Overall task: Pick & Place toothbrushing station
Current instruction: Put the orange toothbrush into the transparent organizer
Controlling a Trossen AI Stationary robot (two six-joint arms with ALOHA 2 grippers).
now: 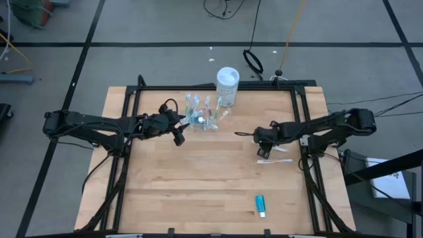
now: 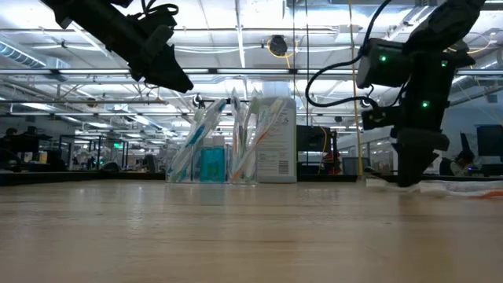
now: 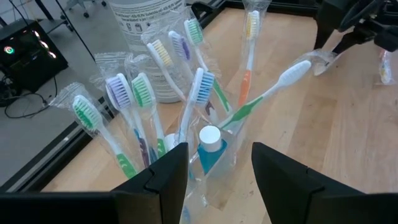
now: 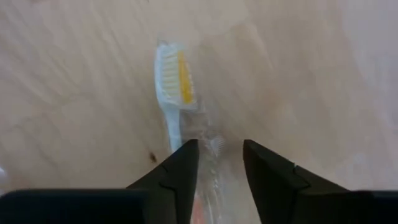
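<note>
1. Over on the right half of the table, I have the right gripper [image 1: 264, 154] down low above a wrapped toothbrush [image 4: 176, 93] that lies flat on the wood. The fingers are partly open and straddle its handle, with the wrapper between them; I judge nothing is clamped yet, since the brush lies flat on the board.
2. I read this as the pick step: the jaws are lined up across the handle so they can close on its narrow part rather than the bristle head.
3. My left gripper [image 1: 178, 130] hovers just beside the toothbrushing station [image 1: 205, 118], raised above the table. Its fingers [image 3: 168, 171] are partly open and hold nothing. It looks placed to steady or guard the holder, though that is my guess.
4. Near the back edge, the station stands upright, already stuffed with wrapped toothbrushes [image 3: 140, 99] and a blue tube, leaning outward in a fan.
5. Close behind the station stands a white tub [image 1: 227, 84]; I cannot tell if they touch.
6. A small blue tube [image 1: 261, 205] lies alone near the front edge, well apart from everything.
7. The table [image 1: 198, 192] is pale wood in a dark frame. Beyond it is a grey taped floor with cables, and a large lit hall of workbenches.
</note>
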